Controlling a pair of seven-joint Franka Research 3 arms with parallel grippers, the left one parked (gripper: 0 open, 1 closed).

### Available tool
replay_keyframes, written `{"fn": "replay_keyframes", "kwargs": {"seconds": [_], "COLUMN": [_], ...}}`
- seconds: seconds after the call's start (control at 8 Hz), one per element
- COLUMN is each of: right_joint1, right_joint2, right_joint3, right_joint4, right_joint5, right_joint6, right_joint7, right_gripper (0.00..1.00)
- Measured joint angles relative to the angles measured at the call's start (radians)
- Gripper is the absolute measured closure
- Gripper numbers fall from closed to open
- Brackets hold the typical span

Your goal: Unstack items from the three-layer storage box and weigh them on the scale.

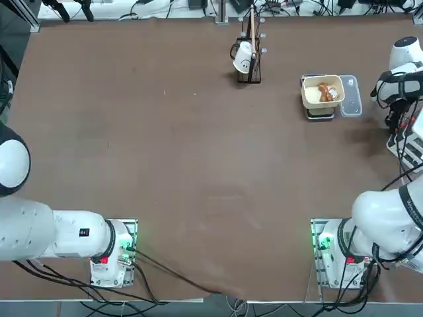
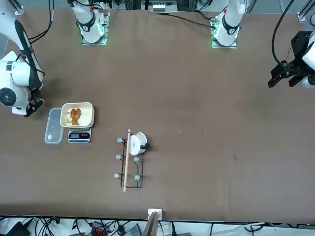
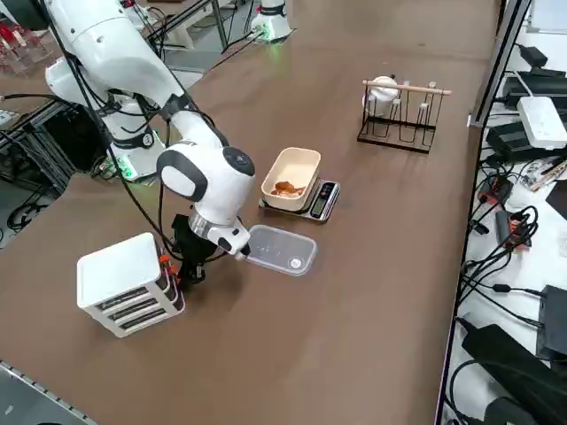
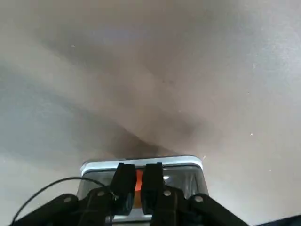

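Brown table [image 1: 165, 165]. On it: scale [image 3: 312, 198] with the tub on top, clear panel [image 3: 281, 250] flat just beside the scale, white storage box [image 3: 128, 283] near the right edge, black wire rack [image 3: 399, 115] with a cup toward the far edge. Both arm bases are bolted at the near edge.

In the top view the three-layer storage box [image 1: 411, 153] at three o'clock is cut by the picture's edge, and the right gripper [image 1: 395, 123] shows only in part. From the front the box doesn't show. The scale's [image 3: 312, 200] display digits are too small to read. The orange tab [image 4: 138, 181] is gripped.
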Motion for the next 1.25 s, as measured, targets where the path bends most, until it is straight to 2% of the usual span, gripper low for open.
{"fn": "replay_keyframes", "kwargs": {"seconds": [0.75, 1.0, 1.25], "right_joint1": [0.000, 0.006, 0.046], "right_joint2": [0.000, 0.000, 0.000], "right_joint3": [0.005, 0.023, 0.042], "right_joint4": [0.004, 0.013, 0.028], "right_joint5": [0.009, 0.028, 0.048], "right_joint6": [-0.001, -0.002, 0.000], "right_joint7": [0.004, 0.004, 0.017], "right_gripper": [0.89, 0.89, 0.89]}}
